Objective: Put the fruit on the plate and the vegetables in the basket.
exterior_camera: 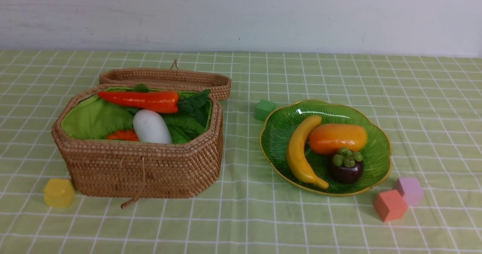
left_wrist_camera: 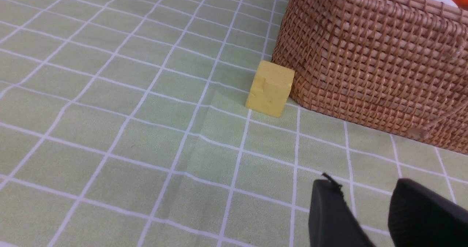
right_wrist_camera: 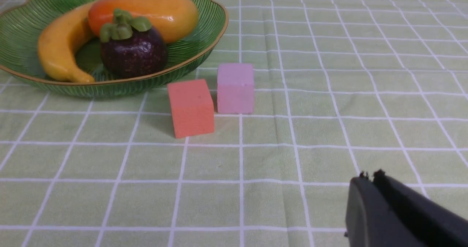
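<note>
The green glass plate [exterior_camera: 376, 148] at the right holds a yellow banana [exterior_camera: 298, 152], an orange mango [exterior_camera: 337, 137] and a dark purple mangosteen [exterior_camera: 347, 167]. The wicker basket [exterior_camera: 147, 167] at the left, lid folded back, holds a white radish [exterior_camera: 151, 127], a red-orange chili [exterior_camera: 141, 100] and a small orange-red piece [exterior_camera: 123, 135]. Neither arm shows in the front view. My left gripper [left_wrist_camera: 365, 186] hovers open and empty over the cloth, short of the basket [left_wrist_camera: 369, 56]. My right gripper [right_wrist_camera: 370, 176] is shut on nothing, off to one side of the plate [right_wrist_camera: 204, 53].
A yellow foam cube [exterior_camera: 59, 192] sits against the basket's front left corner. A green cube [exterior_camera: 264, 109] lies behind the plate. A red cube [exterior_camera: 390, 205] and a pink cube [exterior_camera: 409, 190] stand at the plate's front right. A green checked cloth covers the table.
</note>
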Tool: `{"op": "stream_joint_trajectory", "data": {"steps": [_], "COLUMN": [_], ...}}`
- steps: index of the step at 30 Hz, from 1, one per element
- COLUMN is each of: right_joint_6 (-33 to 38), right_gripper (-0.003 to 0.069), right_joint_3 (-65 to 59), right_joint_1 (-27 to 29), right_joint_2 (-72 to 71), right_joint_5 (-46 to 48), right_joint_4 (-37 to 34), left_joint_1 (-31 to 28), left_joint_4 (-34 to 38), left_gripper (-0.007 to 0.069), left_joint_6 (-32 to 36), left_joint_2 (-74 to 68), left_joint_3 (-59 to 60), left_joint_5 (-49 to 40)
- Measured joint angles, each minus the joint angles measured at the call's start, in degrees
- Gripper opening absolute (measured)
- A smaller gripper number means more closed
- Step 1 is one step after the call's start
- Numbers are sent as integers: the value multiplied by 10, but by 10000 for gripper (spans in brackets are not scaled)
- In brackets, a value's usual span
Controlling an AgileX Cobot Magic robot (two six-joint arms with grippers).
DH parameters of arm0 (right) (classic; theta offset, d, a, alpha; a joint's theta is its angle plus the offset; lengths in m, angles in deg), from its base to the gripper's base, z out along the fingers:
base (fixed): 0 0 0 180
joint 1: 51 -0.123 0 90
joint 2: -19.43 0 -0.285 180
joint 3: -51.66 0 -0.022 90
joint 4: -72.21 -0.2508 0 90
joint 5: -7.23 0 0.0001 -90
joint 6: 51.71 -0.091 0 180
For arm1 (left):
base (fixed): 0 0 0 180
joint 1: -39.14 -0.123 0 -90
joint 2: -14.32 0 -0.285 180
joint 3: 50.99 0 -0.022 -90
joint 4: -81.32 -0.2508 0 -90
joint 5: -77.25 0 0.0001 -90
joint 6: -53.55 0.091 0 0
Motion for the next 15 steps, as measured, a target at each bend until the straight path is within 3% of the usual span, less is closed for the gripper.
{"op": "stream_joint_trajectory", "data": {"steps": [15], "right_joint_6": [0], "right_gripper": [44], "right_joint_3": [0], "right_joint_1": [0], "right_joint_2": [0], "right_joint_5": [-1], "right_joint_4": [0], "left_joint_1": [0], "left_joint_4": [0], "left_gripper": [239], "left_joint_6": [0], "left_joint_2": [0], "left_joint_3": [0], "left_joint_5": [-4]}}
